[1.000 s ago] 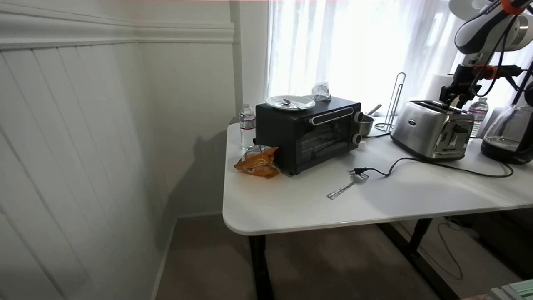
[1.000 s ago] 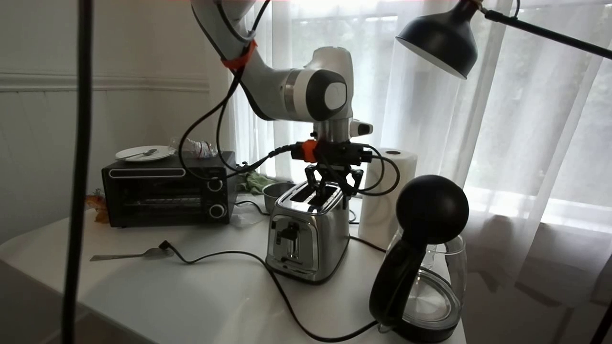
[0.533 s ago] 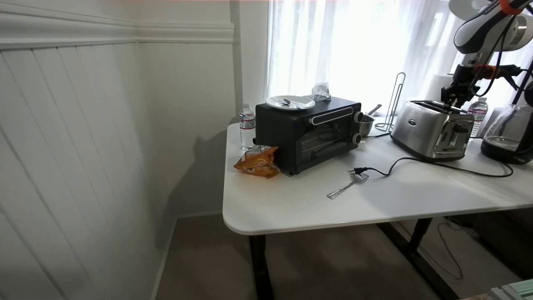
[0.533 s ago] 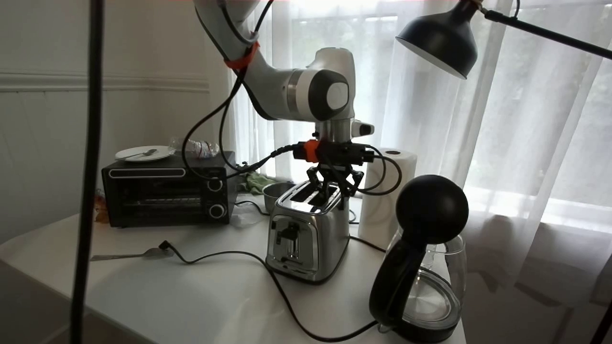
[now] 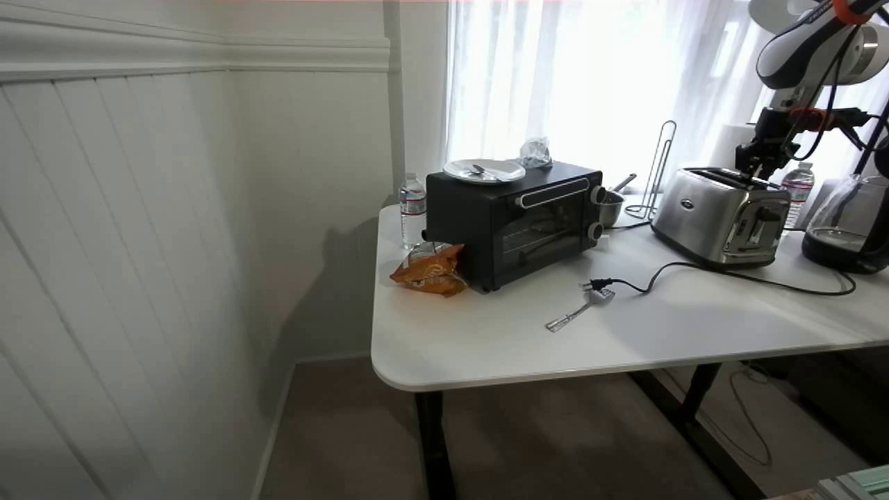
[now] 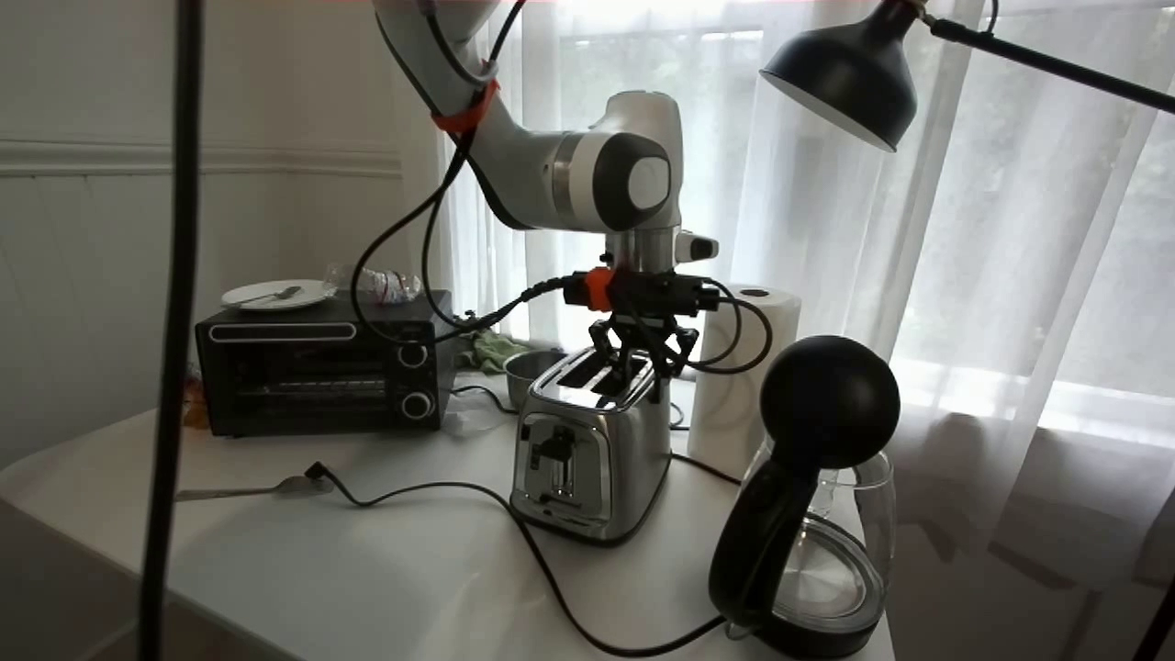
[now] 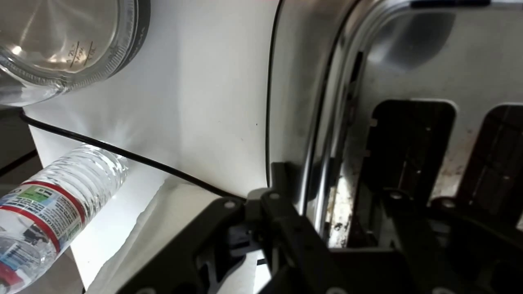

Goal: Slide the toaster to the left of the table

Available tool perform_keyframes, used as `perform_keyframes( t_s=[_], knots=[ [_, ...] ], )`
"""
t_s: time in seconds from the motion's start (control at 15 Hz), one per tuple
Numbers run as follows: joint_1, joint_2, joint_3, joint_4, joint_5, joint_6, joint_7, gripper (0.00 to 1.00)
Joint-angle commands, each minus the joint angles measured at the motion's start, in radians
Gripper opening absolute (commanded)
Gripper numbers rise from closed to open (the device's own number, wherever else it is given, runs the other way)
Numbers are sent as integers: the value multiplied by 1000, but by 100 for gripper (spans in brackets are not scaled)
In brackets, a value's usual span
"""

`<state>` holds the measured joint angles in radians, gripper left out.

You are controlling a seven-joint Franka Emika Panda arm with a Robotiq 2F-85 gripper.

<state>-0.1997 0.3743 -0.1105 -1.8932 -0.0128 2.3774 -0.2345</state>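
The silver toaster [image 6: 587, 468] stands upright on the white table [image 6: 367, 560]; it also shows in an exterior view [image 5: 701, 222], right of the black oven. Its two slots face up. The black cord [image 6: 441, 485] runs across the tabletop, its plug [image 5: 601, 284] near a silver utensil. My gripper [image 6: 640, 387] points down at the toaster's far top edge. In the wrist view the gripper [image 7: 322, 188] straddles one long wall of the toaster [image 7: 408, 61], with one finger outside and the other in a slot. The fingers look shut on that wall; the inner fingertip is hidden in the slot.
A black toaster oven [image 5: 472, 215] carries a white plate [image 5: 483, 171]. The silver utensil [image 5: 569, 319] lies before it. A glass kettle [image 6: 817, 588] and a paper towel roll [image 6: 744, 386] stand beside the toaster. A water bottle [image 7: 61, 204] and a metal pot [image 6: 532, 367] are near.
Between one second and half a second ago the fingers drew closer together around the toaster wall and the arm shifted slightly. Since then nothing visible has changed; the toaster has not moved.
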Motion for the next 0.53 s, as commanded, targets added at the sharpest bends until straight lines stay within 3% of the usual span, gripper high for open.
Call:
perform_keyframes(
  t_s=[0.0, 0.47],
  knots=[
    [-28, -14, 47, 1, 55, -18, -116, 16],
    [-52, -55, 104, -25, 119, -28, -288, 16]
  ],
)
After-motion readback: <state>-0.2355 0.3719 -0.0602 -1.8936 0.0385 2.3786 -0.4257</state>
